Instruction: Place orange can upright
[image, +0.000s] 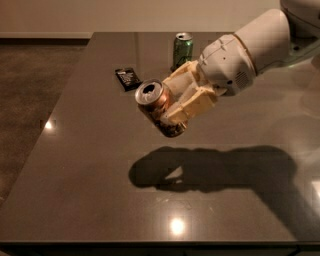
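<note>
My gripper (175, 102) is shut on the orange can (156, 104) and holds it in the air above the middle of the dark table (90, 165). The can is tilted, with its silver top facing up and to the left toward the camera. Its orange-bronze body runs down to the right between the cream fingers (192, 106). The arm reaches in from the upper right. The can's shadow lies on the table below it.
A green can (182, 49) stands upright at the back of the table. A small dark packet (128, 78) lies flat at the back left. The table's left edge borders a brown carpet floor (30, 90).
</note>
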